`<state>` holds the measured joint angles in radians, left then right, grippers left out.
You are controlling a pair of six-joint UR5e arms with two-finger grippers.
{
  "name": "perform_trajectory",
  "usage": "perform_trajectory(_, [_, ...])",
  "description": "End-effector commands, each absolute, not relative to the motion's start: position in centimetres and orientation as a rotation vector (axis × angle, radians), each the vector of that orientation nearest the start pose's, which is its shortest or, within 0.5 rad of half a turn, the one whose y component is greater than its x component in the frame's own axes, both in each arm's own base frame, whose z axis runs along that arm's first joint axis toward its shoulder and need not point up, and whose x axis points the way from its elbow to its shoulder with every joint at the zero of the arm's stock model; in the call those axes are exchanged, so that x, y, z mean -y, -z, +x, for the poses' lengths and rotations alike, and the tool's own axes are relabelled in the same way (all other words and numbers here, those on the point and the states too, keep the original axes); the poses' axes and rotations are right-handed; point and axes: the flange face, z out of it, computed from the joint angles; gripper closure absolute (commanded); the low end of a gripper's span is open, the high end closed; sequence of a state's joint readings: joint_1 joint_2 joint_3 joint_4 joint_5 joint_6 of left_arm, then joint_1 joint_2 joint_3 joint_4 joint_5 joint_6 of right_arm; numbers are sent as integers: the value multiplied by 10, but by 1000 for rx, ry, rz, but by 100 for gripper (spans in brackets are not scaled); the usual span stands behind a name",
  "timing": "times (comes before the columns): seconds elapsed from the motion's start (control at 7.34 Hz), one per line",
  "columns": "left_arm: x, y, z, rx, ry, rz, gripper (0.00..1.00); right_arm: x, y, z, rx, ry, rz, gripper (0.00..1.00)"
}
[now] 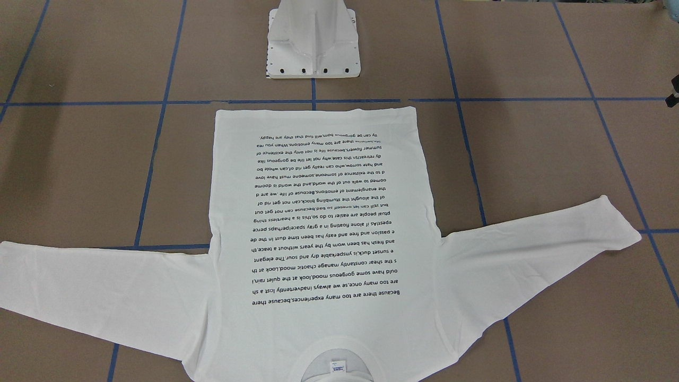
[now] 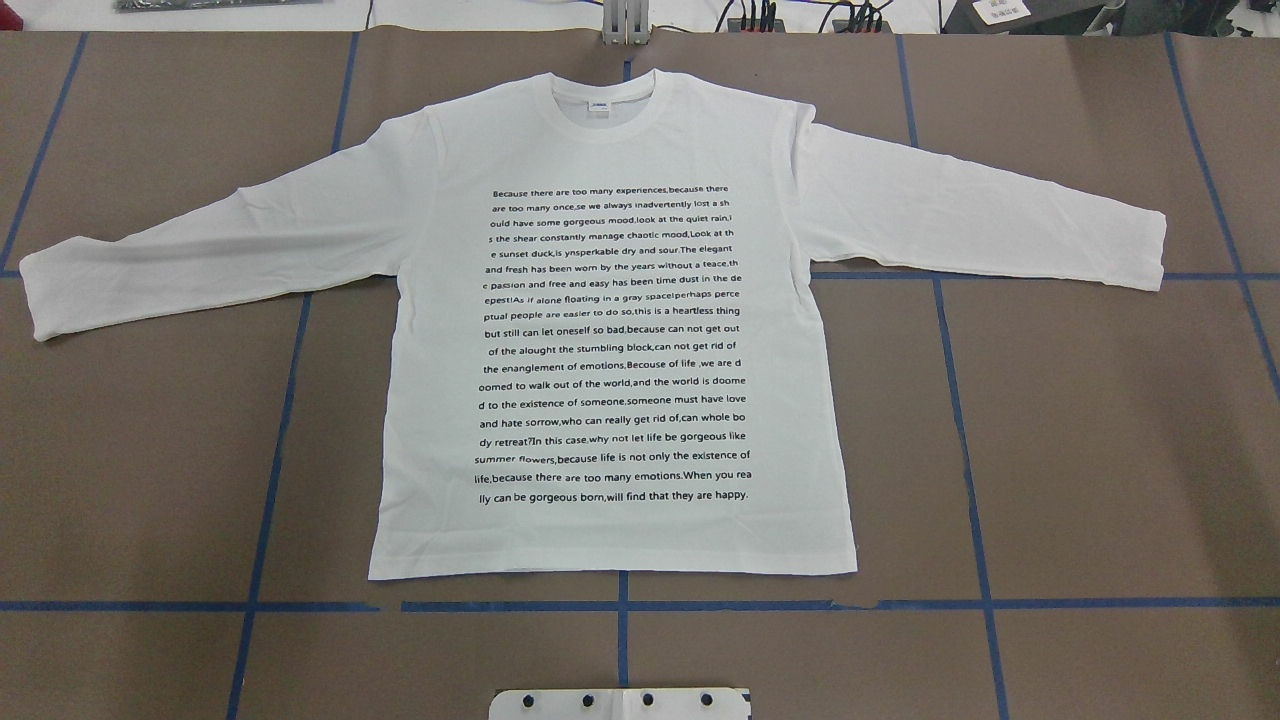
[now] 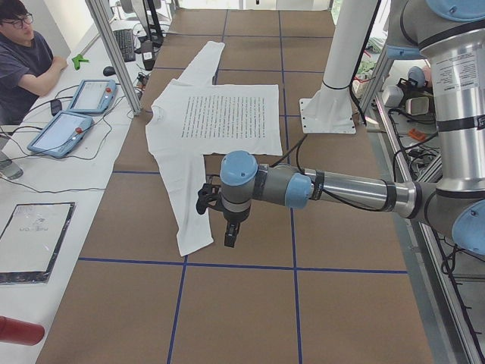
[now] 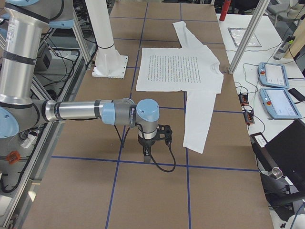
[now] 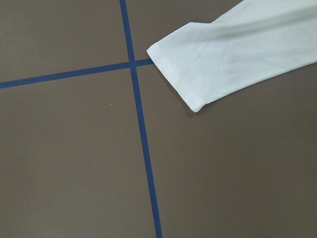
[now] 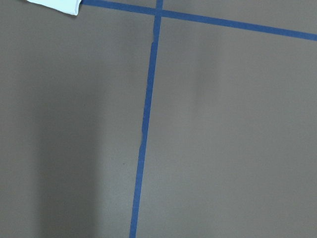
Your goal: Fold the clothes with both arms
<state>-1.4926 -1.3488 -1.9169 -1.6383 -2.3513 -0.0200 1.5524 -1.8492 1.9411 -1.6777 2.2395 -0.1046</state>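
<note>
The white long-sleeved T-shirt lies flat on the brown table, printed text up, both sleeves spread out, collar away from the robot. It also shows in the front view. My left gripper hangs above the table beside the near sleeve's cuff, on the robot's side of it; that cuff shows in the left wrist view. My right gripper hangs beside the other cuff; a corner of it shows in the right wrist view. I cannot tell whether either gripper is open or shut.
The white pedestal base stands at the robot's edge, just behind the shirt's hem. Blue tape lines grid the brown cover. An operator sits at a side bench with teach pendants along the far edge.
</note>
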Motion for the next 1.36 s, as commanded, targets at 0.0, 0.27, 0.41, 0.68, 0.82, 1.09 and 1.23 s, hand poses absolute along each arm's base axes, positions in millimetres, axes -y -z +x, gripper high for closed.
perform_trajectory(0.0, [412,-557,-31,-789,-156,205,0,384,-601,65,663,119,45,0])
perform_trajectory(0.27, [426,-477,-30,-787,-215,367,0,443,-540,64,652,162,186,0])
perform_trajectory(0.41, [433,-466,-30,-782,-228,401,0,458,-527,63,656,168,210,0])
perform_trajectory(0.68, [486,-421,-32,-712,-261,564,0,488,-503,60,688,142,239,0])
perform_trajectory(0.82, [492,-432,-32,-708,-258,551,0,491,-510,56,739,146,222,0])
perform_trajectory(1.09, [487,-431,-35,-708,-254,555,0,509,-515,23,764,141,257,0])
perform_trajectory(1.23, [487,-431,-35,-707,-256,555,0,521,-550,-4,789,121,283,0])
